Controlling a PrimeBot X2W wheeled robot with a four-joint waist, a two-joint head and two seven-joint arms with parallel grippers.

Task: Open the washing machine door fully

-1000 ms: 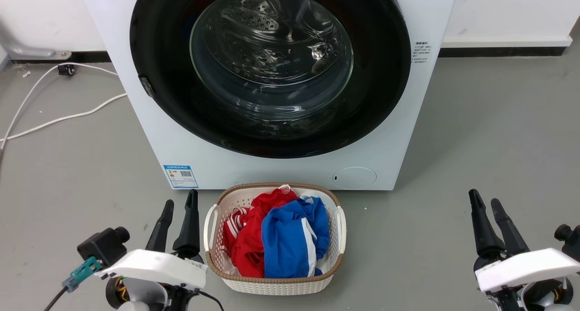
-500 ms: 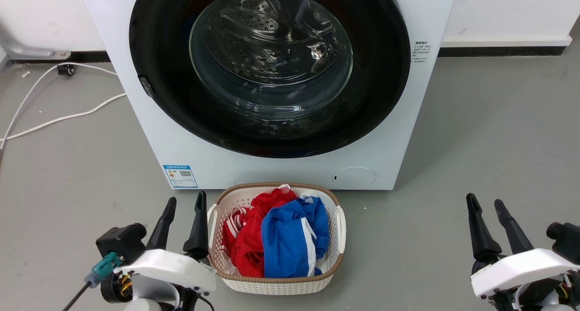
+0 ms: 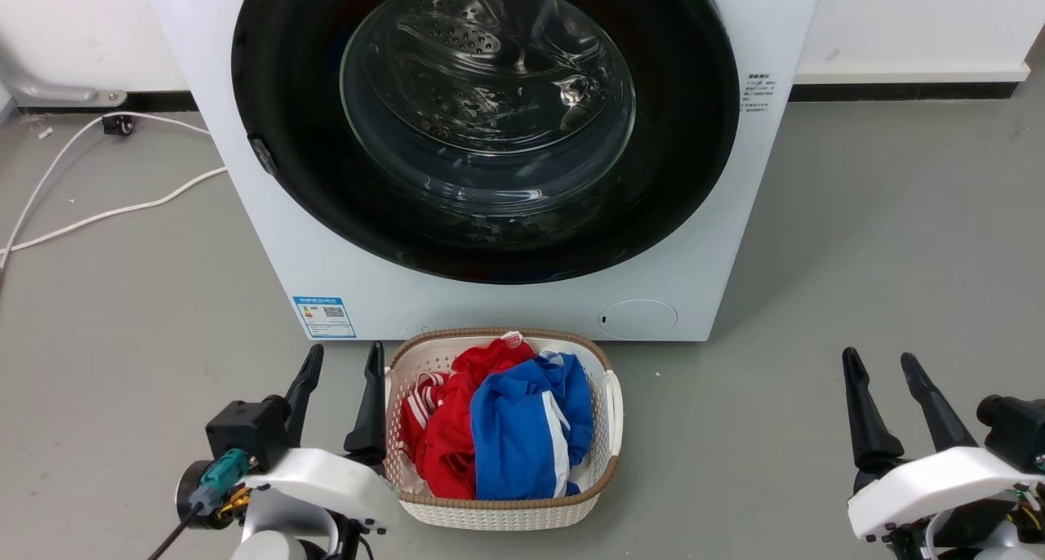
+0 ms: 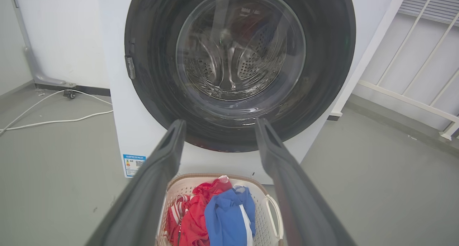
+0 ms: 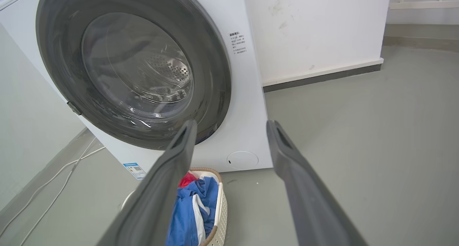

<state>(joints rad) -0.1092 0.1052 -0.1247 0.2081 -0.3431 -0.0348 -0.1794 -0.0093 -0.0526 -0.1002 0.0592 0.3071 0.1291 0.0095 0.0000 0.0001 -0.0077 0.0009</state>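
Washing machine door straight ahead of me, its glossy black rim lying flat against the white front of the machine, closed; through the bulging glass I see the perforated steel drum; a small grey catch sits on the rim's left edge. My left gripper hangs low over the grey floor, its two dark fingers spread wide and holding nothing, the inner finger just beside the left wall of a white laundry basket; my right gripper is well off to the right, fingers likewise wide apart and holding nothing; neither touches the door. The basket stands on the floor close in front of the machine, below the door, with red clothes and blue clothes piled in it; a white cable trails across the floor to the machine's left.
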